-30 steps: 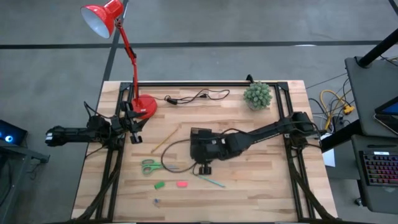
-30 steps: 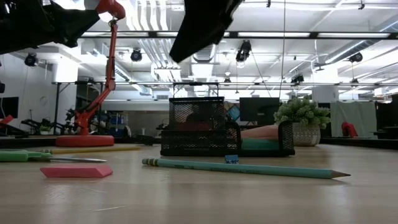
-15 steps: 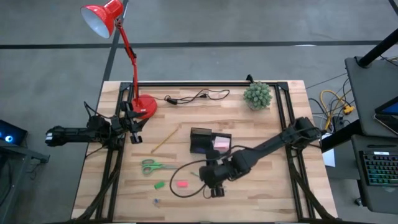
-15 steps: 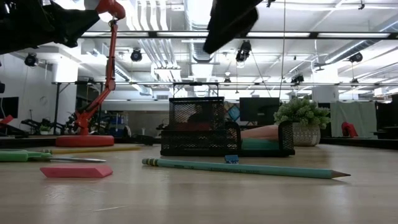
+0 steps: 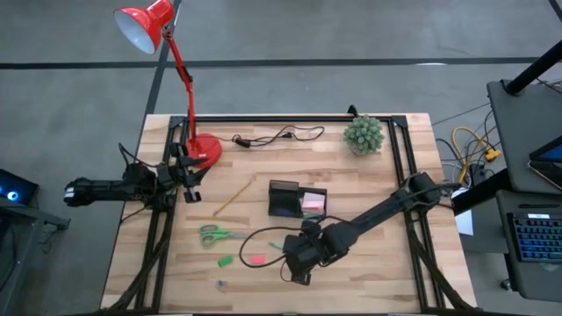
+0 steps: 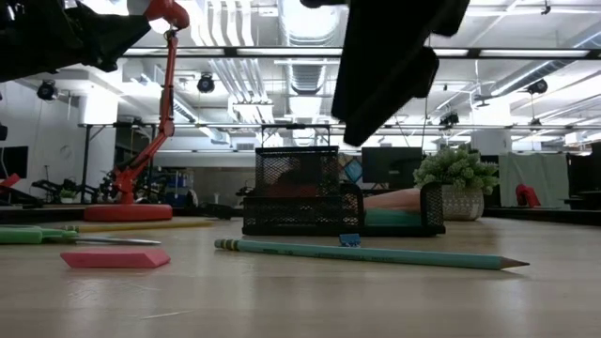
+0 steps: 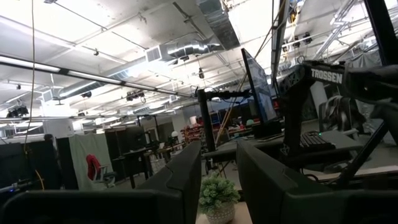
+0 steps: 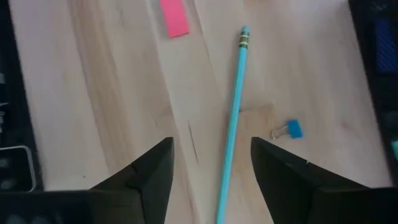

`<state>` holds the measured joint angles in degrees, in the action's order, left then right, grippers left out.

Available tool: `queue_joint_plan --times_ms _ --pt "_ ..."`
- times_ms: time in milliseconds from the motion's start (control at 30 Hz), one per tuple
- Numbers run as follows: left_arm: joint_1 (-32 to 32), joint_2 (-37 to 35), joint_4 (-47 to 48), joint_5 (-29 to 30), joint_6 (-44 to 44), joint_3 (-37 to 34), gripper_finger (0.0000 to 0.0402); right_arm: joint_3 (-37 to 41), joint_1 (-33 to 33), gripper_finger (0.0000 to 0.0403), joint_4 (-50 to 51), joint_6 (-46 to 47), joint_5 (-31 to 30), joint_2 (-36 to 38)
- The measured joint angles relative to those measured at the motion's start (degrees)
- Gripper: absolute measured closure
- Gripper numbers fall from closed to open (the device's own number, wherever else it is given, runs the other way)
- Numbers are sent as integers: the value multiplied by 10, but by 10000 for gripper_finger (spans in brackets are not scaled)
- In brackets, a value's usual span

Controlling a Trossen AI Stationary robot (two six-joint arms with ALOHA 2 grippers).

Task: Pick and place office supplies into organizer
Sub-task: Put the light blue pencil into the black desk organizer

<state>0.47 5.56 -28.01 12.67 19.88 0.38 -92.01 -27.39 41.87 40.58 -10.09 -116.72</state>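
The right gripper (image 8: 210,180) hangs with its fingers apart and empty over the teal pencil (image 8: 232,118), which lies flat on the desk (image 5: 386,263) toward the front edge, near the middle of its width. We judge the pencil light, stiff and slender, with a smooth painted barrel liable to roll or slip; the best hold is across the mid-shaft, jaws square to its length, well clear of the eraser end. Just beside it, not touching, lies a small blue binder clip (image 8: 291,129), which a closing finger could nudge. A pink eraser (image 8: 173,17) rests apart, beyond the eraser end. The organizer (image 5: 296,200), a black mesh tray already holding a pink pad, stands near the desk's centre, behind the pencil. The green-handled scissors (image 5: 213,234) and a yellow pencil (image 5: 230,199) lie toward the left edge, well away. We see open desk between pencil and organizer, so the carry looks unobstructed; a dark cable trailing by the arm is the one snag risk. The left gripper (image 7: 217,180) waits, fingers apart, at the left edge.
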Motion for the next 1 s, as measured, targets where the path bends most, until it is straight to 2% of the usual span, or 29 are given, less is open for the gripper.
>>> queue_joint_plan --times_ms 433,1000 --pt "0 0 -4 -2 5 0 313 -3 -6 227 25 -3 -3 -69" --pt "0 0 1 -2 0 0 313 -3 -8 269 49 -7 -1 -89"
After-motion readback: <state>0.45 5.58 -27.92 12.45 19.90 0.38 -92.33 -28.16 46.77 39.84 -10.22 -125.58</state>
